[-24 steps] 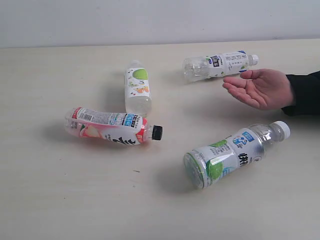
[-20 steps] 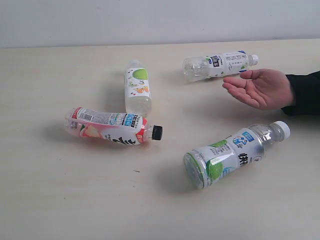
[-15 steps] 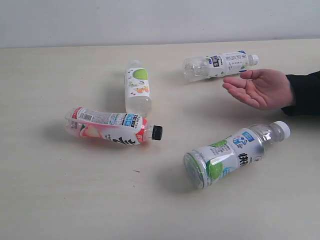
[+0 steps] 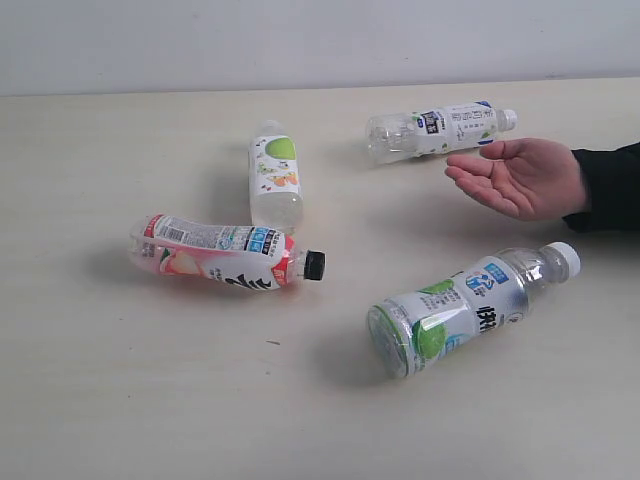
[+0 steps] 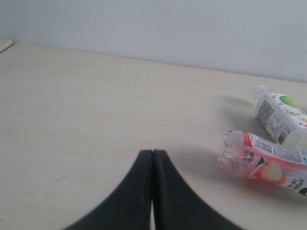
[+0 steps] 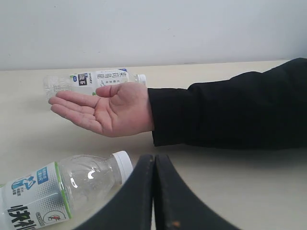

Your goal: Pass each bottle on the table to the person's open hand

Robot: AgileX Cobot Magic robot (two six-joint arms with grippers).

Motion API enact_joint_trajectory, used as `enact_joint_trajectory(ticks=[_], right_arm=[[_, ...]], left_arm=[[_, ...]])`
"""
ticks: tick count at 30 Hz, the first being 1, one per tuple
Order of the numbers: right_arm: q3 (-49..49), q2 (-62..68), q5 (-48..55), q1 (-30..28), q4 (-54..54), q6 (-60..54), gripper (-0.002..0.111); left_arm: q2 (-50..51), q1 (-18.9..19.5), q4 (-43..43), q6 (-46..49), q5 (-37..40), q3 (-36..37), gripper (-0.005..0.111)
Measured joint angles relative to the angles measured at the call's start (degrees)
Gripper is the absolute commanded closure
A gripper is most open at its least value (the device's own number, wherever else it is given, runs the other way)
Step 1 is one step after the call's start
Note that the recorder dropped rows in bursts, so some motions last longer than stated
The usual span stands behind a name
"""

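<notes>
One surface [image 4: 120, 400], pale beige, fills most of the exterior view, with a plain white wall [image 4: 300, 40] behind it.

Two tools, seen only in the wrist views. The left tool [image 5: 152, 155] has its black fingers pressed together with nothing between them. It sits above bare surface. The right tool [image 6: 154, 159] also has its fingers closed tip to tip and holds nothing.

One black sleeve [image 4: 610, 185] comes in from the right edge, ending in one open hand [image 4: 520, 175]. The hand is palm up with fingers pointing left and holds nothing.

Four bottles, all lying on their sides on the surface, the pink one touching the far green one.
- Green-and-white, count two. The near green bottle [image 4: 455, 312] is in front of the hand, with its white cap [image 4: 565, 258] toward the right and its base toward the camera. The far green bottle [image 4: 274, 180] is left of centre, lying lengthwise away from the camera.
- Pink-red, count one. The pink bottle [image 4: 220, 252] lies just in front of the far green bottle, up against it. Its black cap [image 4: 314, 265] points right.
- White-blue, count one. The white-blue bottle [image 4: 440, 130] lies just behind the hand's fingertips, cap to the right. In the right wrist view the hand covers part of it, and I can't tell whether they touch.
</notes>
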Motion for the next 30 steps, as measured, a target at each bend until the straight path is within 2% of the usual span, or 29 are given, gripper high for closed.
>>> enact_joint_trajectory(ticks=[13, 23, 27, 30], right_arm=[[0.00, 0.00, 0.00, 0.00, 0.00, 0.00, 0.108], [0.00, 0.00, 0.00, 0.00, 0.00, 0.00, 0.108], [0.00, 0.00, 0.00, 0.00, 0.00, 0.00, 0.108], [0.00, 0.00, 0.00, 0.00, 0.00, 0.00, 0.108]], left_arm=[[0.00, 0.00, 0.00, 0.00, -1.12, 0.09, 0.107], [0.00, 0.00, 0.00, -1.19, -25.00, 0.24, 0.107], [0.00, 0.00, 0.00, -3.82, -30.69, 0.24, 0.107], [-0.10, 0.00, -0.36, -9.41, -35.42, 0.24, 0.107]])
